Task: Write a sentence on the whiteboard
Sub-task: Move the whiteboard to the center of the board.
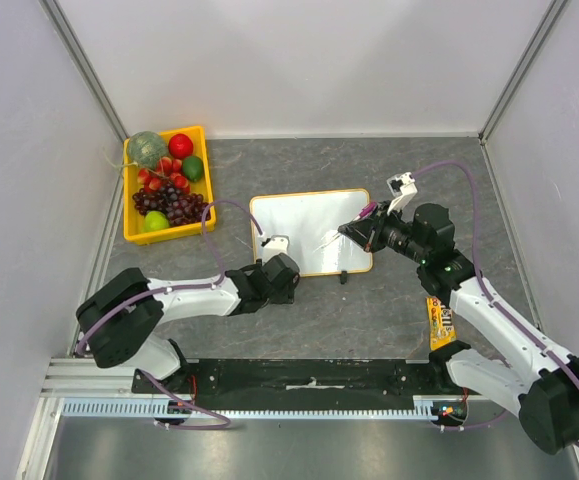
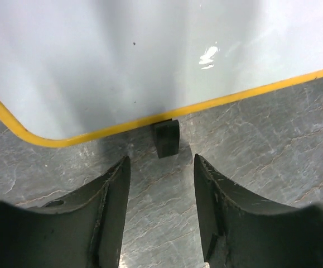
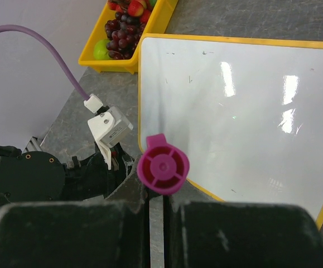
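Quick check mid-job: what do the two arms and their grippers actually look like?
The left arm and right arm have white links and bulky black joints. A purple cable runs along each to a white wrist camera mount. The left gripper and right gripper have black fingers.

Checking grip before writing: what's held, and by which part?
The right hand pinches the marker around its middle; the left hand holds nothing.

High rear view downward; two close wrist views; whiteboard (image 1: 304, 225) common to all.
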Available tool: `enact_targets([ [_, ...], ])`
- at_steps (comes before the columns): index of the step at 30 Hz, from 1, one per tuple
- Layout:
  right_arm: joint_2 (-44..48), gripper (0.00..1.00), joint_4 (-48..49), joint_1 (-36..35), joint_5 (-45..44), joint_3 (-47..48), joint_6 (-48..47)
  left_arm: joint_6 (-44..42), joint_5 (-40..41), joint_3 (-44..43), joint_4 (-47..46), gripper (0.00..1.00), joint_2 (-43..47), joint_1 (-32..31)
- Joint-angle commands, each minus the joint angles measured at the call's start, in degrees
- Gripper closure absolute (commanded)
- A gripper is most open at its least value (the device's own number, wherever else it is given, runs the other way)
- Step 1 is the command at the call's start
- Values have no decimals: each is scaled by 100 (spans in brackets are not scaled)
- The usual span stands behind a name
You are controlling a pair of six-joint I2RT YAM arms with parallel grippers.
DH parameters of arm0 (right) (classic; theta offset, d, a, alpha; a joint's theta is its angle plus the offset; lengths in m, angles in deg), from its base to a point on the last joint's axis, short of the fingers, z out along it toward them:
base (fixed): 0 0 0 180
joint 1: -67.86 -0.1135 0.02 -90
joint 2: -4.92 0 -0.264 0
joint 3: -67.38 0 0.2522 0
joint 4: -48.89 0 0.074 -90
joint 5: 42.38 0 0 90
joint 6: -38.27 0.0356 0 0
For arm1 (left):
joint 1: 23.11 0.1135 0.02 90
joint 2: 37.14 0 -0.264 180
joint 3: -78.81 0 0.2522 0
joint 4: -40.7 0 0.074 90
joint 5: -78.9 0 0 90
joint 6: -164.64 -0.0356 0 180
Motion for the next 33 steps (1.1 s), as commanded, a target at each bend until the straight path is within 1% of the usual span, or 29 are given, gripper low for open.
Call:
enact_targets([
  [1,-58,100,84,39,107,41,-114,453,135,11,61,46,-314,-39],
  [6,-75,100,92,39,99,50,-114,427,258,-15,-10,46,-533,-39],
  [9,-111,100,84,48,125,59,-97,366,258,-111,-10,49,-718,-30],
  [13,-111,100,84,48,195,68,-62,357,241,-191,8,63,-841,-39],
  [16,-84,100,57,30,204,59,-53,322,249,-174,25,81,-824,-39],
  [19,-58,100,5,48,195,68,-53,357,214,-138,95,97,-789,-39],
  [27,4,100,-39,48,213,103,-35,927,109,-15,622,98,-464,-144],
  [33,83,100,-48,48,213,85,9,1376,135,-120,1158,98,-297,-486],
])
